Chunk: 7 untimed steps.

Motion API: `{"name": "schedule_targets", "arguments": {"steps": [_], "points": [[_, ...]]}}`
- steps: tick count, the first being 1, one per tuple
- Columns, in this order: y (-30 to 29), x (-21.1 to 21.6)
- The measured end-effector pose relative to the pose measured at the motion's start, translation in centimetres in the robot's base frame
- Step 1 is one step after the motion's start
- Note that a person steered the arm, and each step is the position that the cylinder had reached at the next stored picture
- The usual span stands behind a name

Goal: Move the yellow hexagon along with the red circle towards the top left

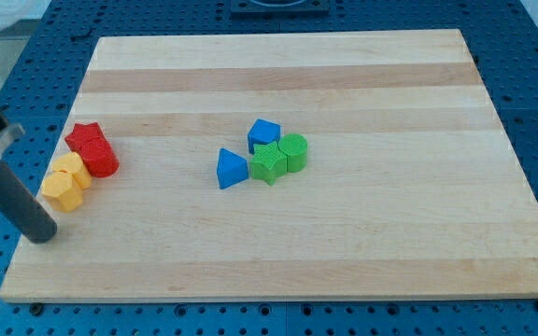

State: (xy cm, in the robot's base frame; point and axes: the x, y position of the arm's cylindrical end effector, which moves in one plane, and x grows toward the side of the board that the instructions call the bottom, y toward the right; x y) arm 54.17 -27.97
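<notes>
A yellow hexagon (62, 191) lies near the board's left edge, touching a second yellow block (73, 170) above it. A red circle (102, 160) sits just right of the yellow blocks, touching a red star (86, 138) above it. My tip (43, 235) is at the view's lower left, just below and left of the yellow hexagon, a small gap apart from it.
In the board's middle is a cluster: a blue triangle (231, 169), a blue block (263, 134), a green star (268, 163) and a green circle (293, 151). The wooden board (344, 243) lies on a blue perforated table.
</notes>
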Motion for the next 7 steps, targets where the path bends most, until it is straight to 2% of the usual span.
{"name": "schedule_targets", "arguments": {"steps": [1,3,6,7], "points": [[0.6,-3.7],[6.6,-5.6],[5.7,-5.6],[7.6,-8.7]]}}
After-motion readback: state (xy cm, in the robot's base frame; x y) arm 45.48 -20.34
